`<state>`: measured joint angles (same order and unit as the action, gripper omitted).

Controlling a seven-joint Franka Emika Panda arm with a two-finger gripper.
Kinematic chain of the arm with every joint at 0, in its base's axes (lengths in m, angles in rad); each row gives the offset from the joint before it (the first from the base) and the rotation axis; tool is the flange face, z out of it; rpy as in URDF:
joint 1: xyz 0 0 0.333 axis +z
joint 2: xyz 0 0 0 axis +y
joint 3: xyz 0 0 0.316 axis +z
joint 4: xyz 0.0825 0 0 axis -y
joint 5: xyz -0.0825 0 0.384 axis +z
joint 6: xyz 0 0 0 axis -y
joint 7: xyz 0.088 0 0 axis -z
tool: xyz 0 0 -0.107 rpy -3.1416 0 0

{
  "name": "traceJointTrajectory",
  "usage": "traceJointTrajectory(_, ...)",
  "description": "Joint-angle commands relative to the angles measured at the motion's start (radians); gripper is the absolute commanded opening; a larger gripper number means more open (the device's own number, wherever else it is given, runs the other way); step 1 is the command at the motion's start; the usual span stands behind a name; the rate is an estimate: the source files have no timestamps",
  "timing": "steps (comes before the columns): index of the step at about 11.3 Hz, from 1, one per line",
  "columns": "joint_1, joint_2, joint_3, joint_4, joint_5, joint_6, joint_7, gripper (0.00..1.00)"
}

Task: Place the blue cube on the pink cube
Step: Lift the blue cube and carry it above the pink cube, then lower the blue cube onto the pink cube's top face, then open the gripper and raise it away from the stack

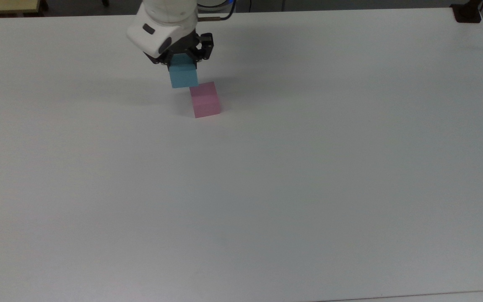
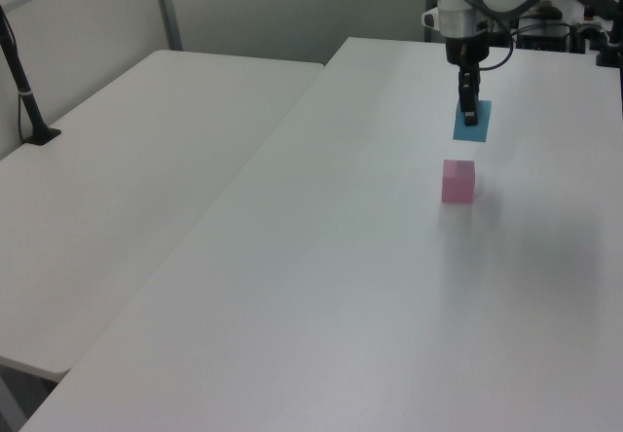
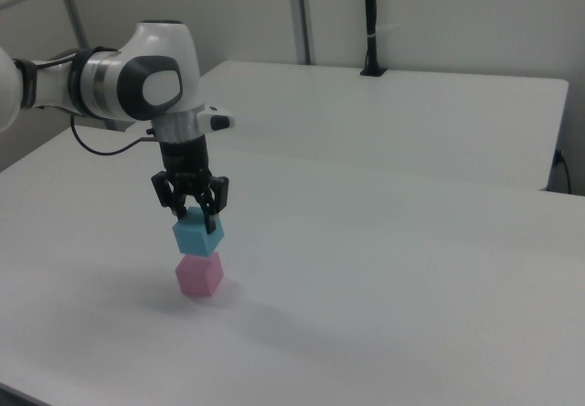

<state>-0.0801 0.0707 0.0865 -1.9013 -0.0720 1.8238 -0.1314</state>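
White bench (image 1: pixel 308 188) carries the scene, plain matte top; a second white bench (image 2: pixel 127 169) sits alongside it w/ a narrow seam between, seen on the left view's left. Landmark = the pink cube (image 1: pixel 205 100): it rests flat on the bench, nothing touching it. White Panda arm (image 3: pixel 128 81) reaches down from the bench's far edge in the top view, ending just above and beyond the pink cube. Black hand (image 1: pixel 183 63) points straight down, fingers clamped on the blue cube (image 1: pixel 183 76), gripping its upper part on two opposite sides. Blue cube is in the air, off the bench, held roughly level. In the right view the blue cube (image 3: pixel 198 233) hangs just above the pink cube (image 3: pixel 199 274), a thin gap between them, slightly offset to the right view's left, not touching. In the top view it sits up and to the top view's left of the pink cube, corners nearly overlapping. In the left view the blue cube (image 2: pixel 472 121) is higher than the pink cube (image 2: pixel 458 181) and a bit to the left view's right, clear gap between. Faint shadow on the bench around the pink cube. Black post (image 2: pixel 24 82) stands on the second bench, well apart from the pink cube.
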Motion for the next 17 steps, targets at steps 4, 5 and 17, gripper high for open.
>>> traceJointTrajectory(4, 0.06, 0.096, 0.025, 0.001, -0.017, 0.11, 0.122, 0.5)
traceJointTrajectory(5, 0.066, 0.098, 0.025, -0.001, -0.028, 0.112, 0.122, 0.5)
traceJointTrajectory(17, 0.004, -0.032, 0.013, 0.189, -0.072, -0.232, 0.127, 1.0)
